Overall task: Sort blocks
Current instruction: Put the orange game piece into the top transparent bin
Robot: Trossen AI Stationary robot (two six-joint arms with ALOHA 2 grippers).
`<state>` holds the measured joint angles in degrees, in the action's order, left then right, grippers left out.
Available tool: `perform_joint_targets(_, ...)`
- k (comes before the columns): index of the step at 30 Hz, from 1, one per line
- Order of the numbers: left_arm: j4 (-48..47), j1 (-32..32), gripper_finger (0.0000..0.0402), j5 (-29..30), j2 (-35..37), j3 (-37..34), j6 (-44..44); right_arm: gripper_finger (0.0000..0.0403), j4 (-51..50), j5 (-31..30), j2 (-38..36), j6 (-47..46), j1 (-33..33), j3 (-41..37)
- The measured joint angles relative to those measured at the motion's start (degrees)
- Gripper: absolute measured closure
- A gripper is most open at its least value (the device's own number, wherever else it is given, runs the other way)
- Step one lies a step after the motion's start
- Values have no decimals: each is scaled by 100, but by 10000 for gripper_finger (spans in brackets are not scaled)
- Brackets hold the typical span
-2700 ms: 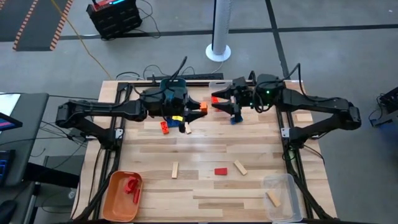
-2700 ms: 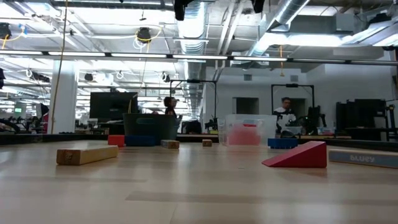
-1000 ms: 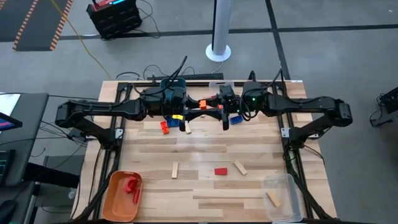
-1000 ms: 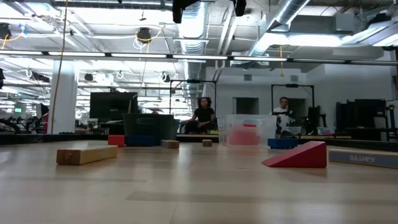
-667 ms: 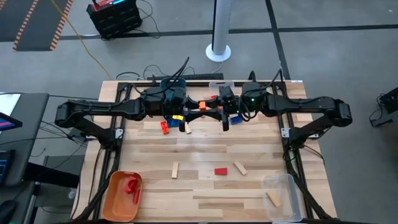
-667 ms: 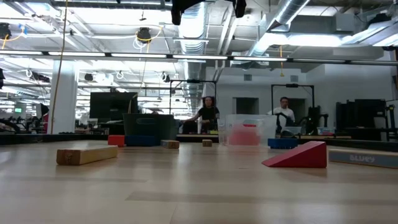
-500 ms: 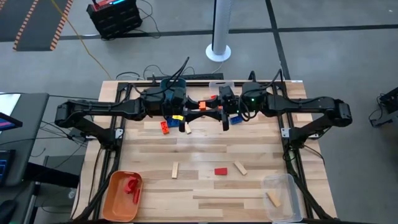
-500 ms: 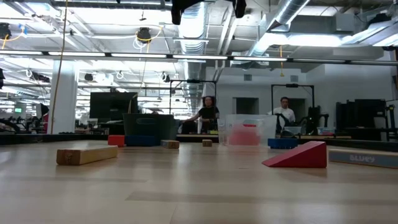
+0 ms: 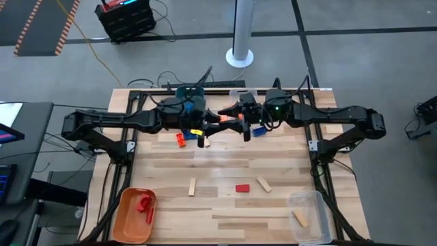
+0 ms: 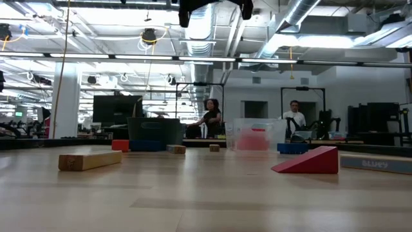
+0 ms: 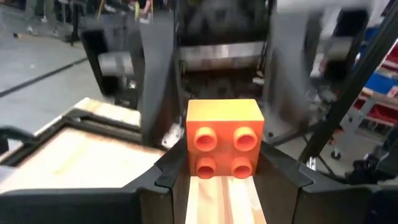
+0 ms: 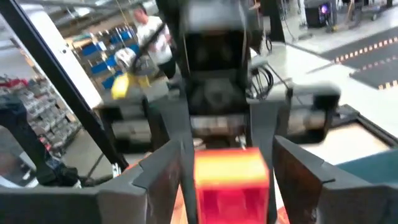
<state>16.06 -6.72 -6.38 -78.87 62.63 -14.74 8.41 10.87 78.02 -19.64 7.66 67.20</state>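
Small orange studded plastic brick [image 11: 224, 138], upper centre of the high view above the wooden bench [image 9: 225, 167]: left hand [image 9: 213, 123] clamping it, right hand [image 9: 235, 121] spreading around it, advisably closing squarely before the left lets go.

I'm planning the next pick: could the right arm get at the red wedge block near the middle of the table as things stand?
Probably not yet: the right gripper is busy at the orange studded block held by the left gripper. The red wedge block itself lies uncovered on the table.
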Motion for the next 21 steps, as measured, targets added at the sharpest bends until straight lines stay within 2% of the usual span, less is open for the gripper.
perform_joint_targets(21,45,-2,269,7,2,-2,57,169,-261,15,13,154,35,4)
